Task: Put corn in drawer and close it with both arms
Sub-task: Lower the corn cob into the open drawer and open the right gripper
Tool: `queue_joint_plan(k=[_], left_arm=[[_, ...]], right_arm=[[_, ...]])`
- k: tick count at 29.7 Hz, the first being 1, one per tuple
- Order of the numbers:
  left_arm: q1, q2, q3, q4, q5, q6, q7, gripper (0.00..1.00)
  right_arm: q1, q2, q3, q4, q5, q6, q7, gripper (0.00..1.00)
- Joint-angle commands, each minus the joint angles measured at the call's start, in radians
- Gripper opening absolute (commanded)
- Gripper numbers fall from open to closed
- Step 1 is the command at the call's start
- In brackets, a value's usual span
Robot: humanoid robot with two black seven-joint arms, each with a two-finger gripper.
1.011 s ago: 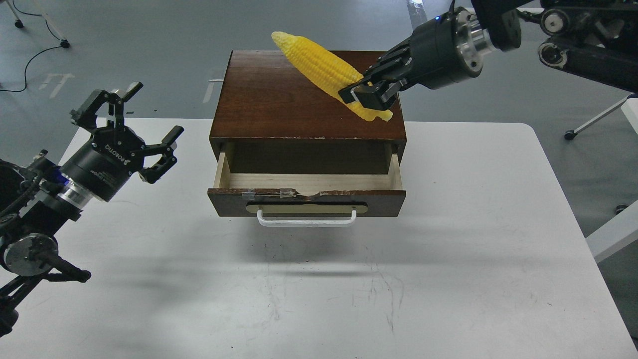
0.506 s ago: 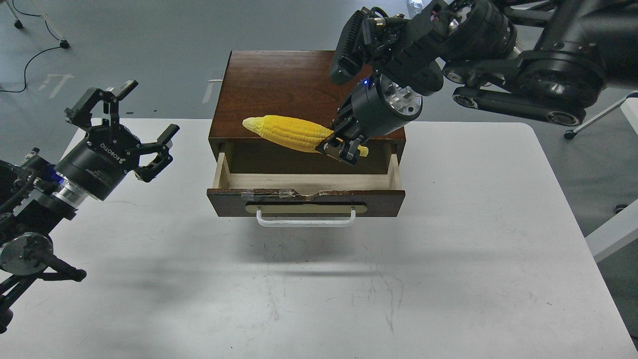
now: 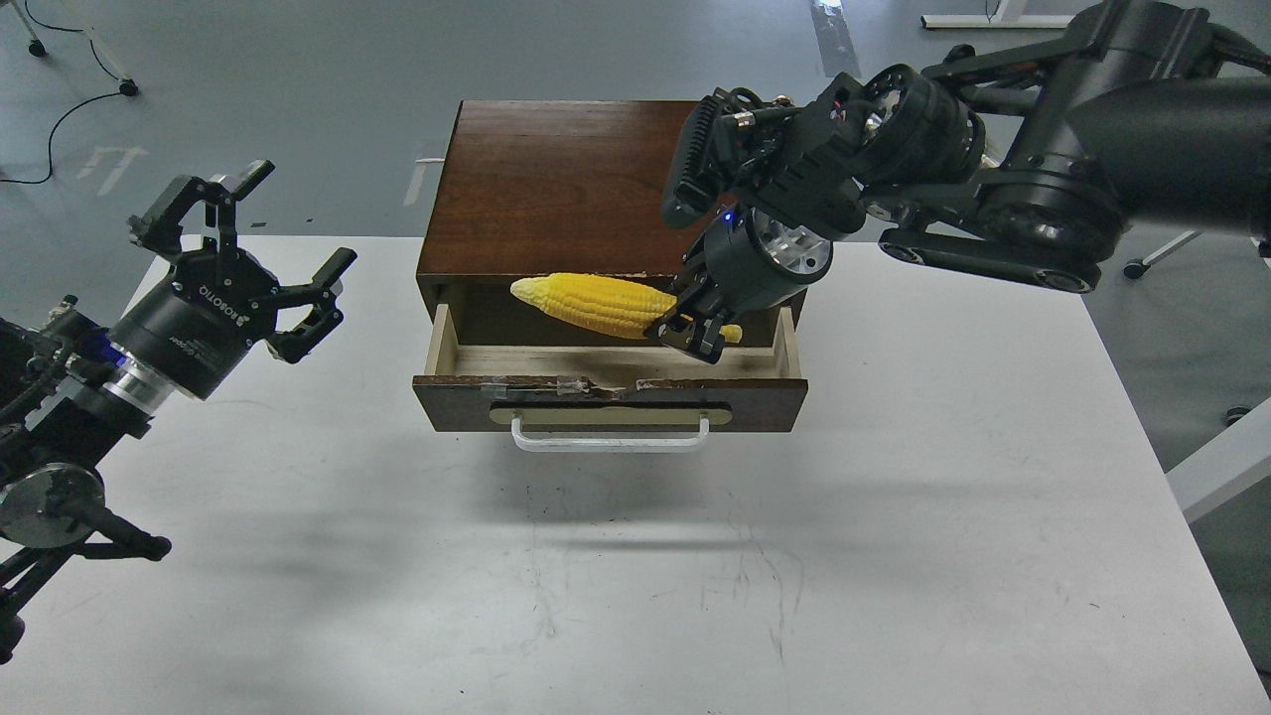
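Desk point(image 3: 894, 556) centre: drawer point(image 3: 611, 382) open. Right gripper point(image 3: 690, 336) pinches the corn point(image 3: 594, 302) by its thick end — cob lying left-right, seemingly just above the cavity. Left gripper point(image 3: 260, 260), spread wide, waits at frame left.

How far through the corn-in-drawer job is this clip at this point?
Done: the drawer is pulled open and the corn is picked up. In hand: the right gripper holds the corn by its thick end over the drawer opening. Left: release it inside, then push the drawer shut; the left gripper waits open beside it.
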Motion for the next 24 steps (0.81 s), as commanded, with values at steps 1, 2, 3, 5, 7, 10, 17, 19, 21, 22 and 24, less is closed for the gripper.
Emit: queue_joint_plan(k=[1, 2, 3, 5, 7, 10, 17, 19, 21, 22, 24], left_arm=[[0.000, -0.001, 0.000, 0.000, 0.000, 0.000, 0.000, 1.00], [0.000, -0.001, 0.000, 0.000, 0.000, 0.000, 0.000, 1.00], [0.000, -0.001, 0.000, 0.000, 0.000, 0.000, 0.000, 1.00], [0.000, -0.001, 0.000, 0.000, 0.000, 0.000, 0.000, 1.00], [0.000, 0.000, 0.000, 0.000, 0.000, 0.000, 0.000, 1.00], [0.000, 0.000, -0.008, 0.000, 0.000, 0.000, 0.000, 1.00], [-0.002, 0.026, -0.015, 0.002, 0.000, 0.000, -0.009, 1.00], [0.000, 0.037, -0.024, 0.008, 0.000, 0.000, -0.030, 1.00], [-0.002, 0.040, -0.026, 0.011, 0.000, 0.000, -0.053, 1.00], [-0.005, 0.042, -0.027, 0.011, 0.000, 0.000, -0.067, 1.00], [-0.006, 0.042, -0.028, 0.011, 0.000, 0.000, -0.067, 1.00]], right_arm=[[-0.004, 0.000, 0.003, 0.000, 0.003, -0.001, 0.000, 0.67], [-0.006, 0.000, 0.003, 0.001, 0.003, -0.003, 0.000, 0.69], [-0.004, 0.000, 0.003, 0.001, 0.003, -0.003, 0.000, 0.69], [-0.004, 0.000, 0.003, 0.001, 0.003, -0.003, 0.000, 0.70], [-0.003, -0.003, 0.006, 0.003, 0.004, -0.005, 0.000, 0.79], [0.003, -0.008, 0.009, 0.003, 0.010, -0.018, 0.000, 0.81], [0.016, -0.168, 0.146, 0.012, 0.258, -0.035, 0.000, 0.95], [0.004, -0.240, 0.170, 0.023, 0.423, -0.037, 0.000, 0.95], [-0.010, -0.288, 0.184, 0.030, 0.539, -0.037, 0.000, 0.95], [-0.045, -0.339, 0.195, 0.033, 0.656, -0.037, 0.000, 0.96], [-0.123, -0.408, 0.237, 0.032, 0.822, -0.038, 0.000, 0.96]])
